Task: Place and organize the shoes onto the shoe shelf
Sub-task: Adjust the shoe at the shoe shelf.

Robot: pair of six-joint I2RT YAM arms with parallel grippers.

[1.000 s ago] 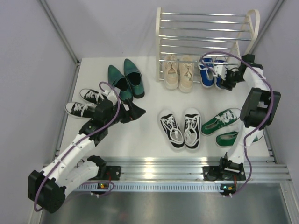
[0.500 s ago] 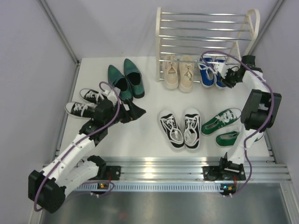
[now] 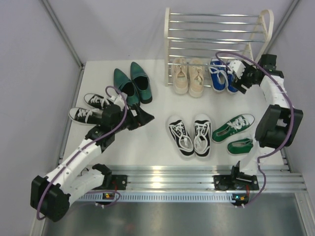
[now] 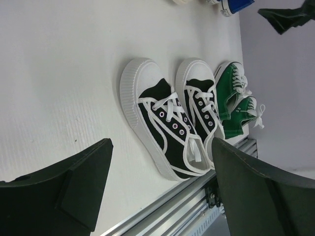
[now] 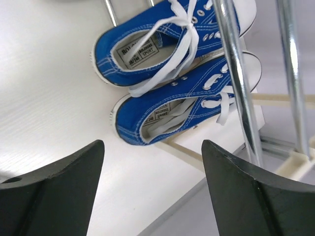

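A white table (image 3: 157, 105) seen from above, with a chrome-barred shelf (image 3: 211, 28) standing at its 12 to 1 o'clock edge. At the shelf's foot sit a beige pair (image 3: 189, 76) and, just to its right, a blue pair (image 3: 220, 74), toes tucked under the lowest bars. Four pairs lie out on the table: green dress shoes (image 3: 133, 84) at 10 o'clock, one black-and-white pair (image 3: 93, 108) at 9, another (image 3: 189, 135) at the centre, and green sneakers (image 3: 236, 132) at 4. Since a second ago the right gripper (image 3: 240, 74) has lifted up from the blue heels and spread its jaws wide; it grips nothing, and the blue pair has stayed put. That looks like a finished release, leaving four pairs to shelve. The left gripper (image 3: 142, 118), at 8 o'clock, has not moved: jaws wide apart and empty.
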